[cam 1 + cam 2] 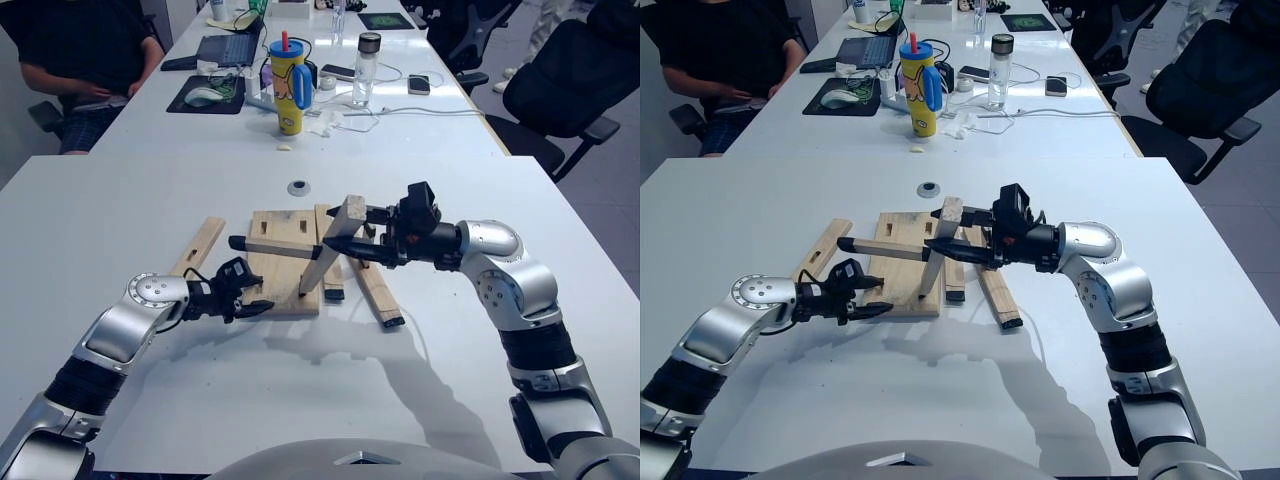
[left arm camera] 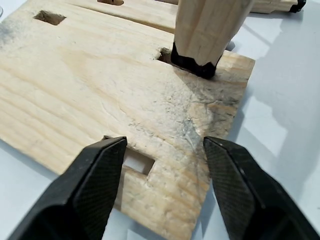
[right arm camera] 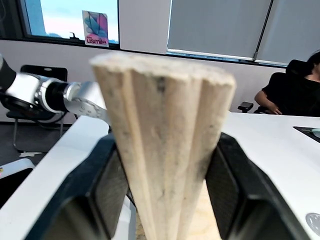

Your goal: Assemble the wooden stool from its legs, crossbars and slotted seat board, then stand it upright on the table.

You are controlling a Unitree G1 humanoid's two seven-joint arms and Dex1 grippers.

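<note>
The right gripper (image 1: pixel 346 231) clamps 1 tilted leg (image 1: pixel 319 270), its black-capped end at a seat board (image 1: pixel 274 272) slot. The left gripper (image 2: pixel 164 150) is part open at the board's near edge.

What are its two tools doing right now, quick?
Left tool: open, holding nothing, by the board.
Right tool: closed on a leg.

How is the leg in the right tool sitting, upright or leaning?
Leaning. The leg slants with its black-tipped foot in a slot of the seat board, its upper part gripped by the right tool.
</note>
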